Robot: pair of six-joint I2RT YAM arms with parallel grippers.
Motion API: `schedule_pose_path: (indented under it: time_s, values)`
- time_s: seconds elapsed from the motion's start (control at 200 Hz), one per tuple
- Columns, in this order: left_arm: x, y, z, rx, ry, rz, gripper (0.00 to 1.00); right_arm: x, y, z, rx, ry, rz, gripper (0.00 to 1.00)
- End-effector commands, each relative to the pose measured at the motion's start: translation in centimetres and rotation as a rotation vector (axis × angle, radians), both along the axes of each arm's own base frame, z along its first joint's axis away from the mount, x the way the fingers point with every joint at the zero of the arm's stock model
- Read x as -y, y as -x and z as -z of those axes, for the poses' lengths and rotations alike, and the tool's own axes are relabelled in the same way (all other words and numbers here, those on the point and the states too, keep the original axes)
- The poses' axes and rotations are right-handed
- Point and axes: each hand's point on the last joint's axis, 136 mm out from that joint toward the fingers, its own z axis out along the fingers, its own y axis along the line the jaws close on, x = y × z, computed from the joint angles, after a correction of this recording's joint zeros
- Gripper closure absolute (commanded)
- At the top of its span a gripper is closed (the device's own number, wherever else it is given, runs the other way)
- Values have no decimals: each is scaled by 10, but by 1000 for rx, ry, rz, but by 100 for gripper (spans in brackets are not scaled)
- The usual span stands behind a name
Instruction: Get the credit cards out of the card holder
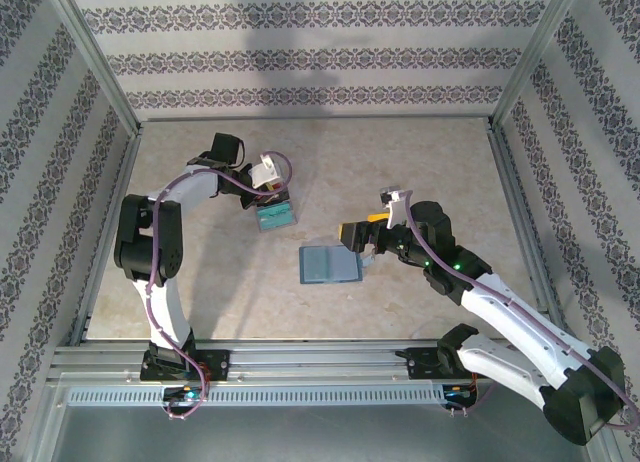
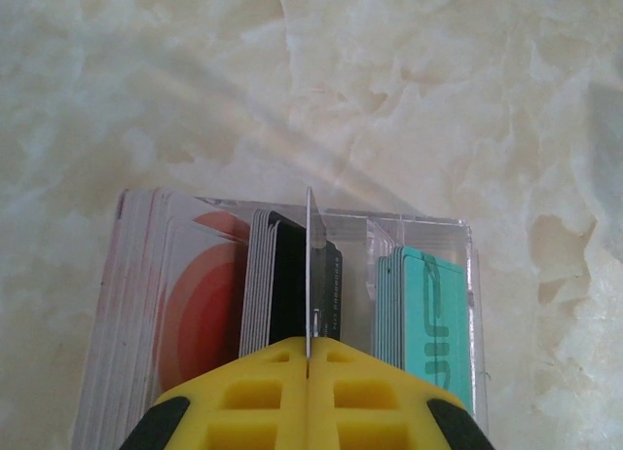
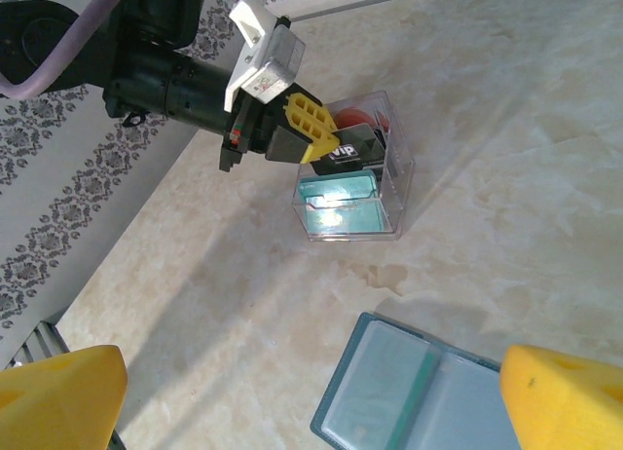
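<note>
Near the middle of the tabletop (image 1: 420, 162), the card holder (image 1: 330, 265) lies opened flat with its two blue-grey panels facing up. Just up and to its left stands a small clear box (image 1: 273, 219) with dividers. It contains credit cards (image 2: 200, 304): white ones with a red circle in one slot, dark ones in the middle, and teal ones in the far slot.

The left end effector (image 2: 308, 353) hangs directly above this box. Its yellow fingers are pressed together on a single thin card (image 2: 308, 255). The left wrist camera sees this card edge-on, pointing down beside the dark stack, close to a divider. From the right wrist camera, a dark card marked VIP sits right at those fingers. It is probably the same card, though that is not certain.

The right end effector (image 1: 358, 237) hovers at the holder's upper right corner with its fingers spread wide. It holds nothing and appears to touch nothing.

The step in hand looks like depositing one card from the holder into the box. The next move calls for lowering the card cleanly into a slot without catching the divider, then releasing it. Whether more cards remain in the holder's pockets cannot be told.
</note>
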Motion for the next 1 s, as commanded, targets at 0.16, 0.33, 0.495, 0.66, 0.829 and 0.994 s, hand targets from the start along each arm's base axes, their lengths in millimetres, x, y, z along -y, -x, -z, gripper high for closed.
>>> schedule_pose_path:
  time_s: [0.16, 0.33, 0.495, 0.66, 0.829, 0.994]
  values:
    - [-6, -2, -8, 2, -1, -1, 79, 2, -2, -10, 6, -15, 18, 2]
    - [-4, 2, -22, 9, 18, -4, 76, -1, -3, -9, -1, -4, 15, 2]
    - [1, 10, -49, 44, 70, -7, 75, -2, -3, -3, -15, 52, 28, 2]
    - [2, 16, -80, 132, 124, -78, 70, -4, -5, 11, -44, 146, 50, 2]
    - [4, 25, -108, 208, 209, -203, 55, -8, -9, 29, -86, 241, 70, 6]
    - [6, 39, -129, 249, 308, -327, 42, -12, -11, 46, -132, 354, 92, 10]
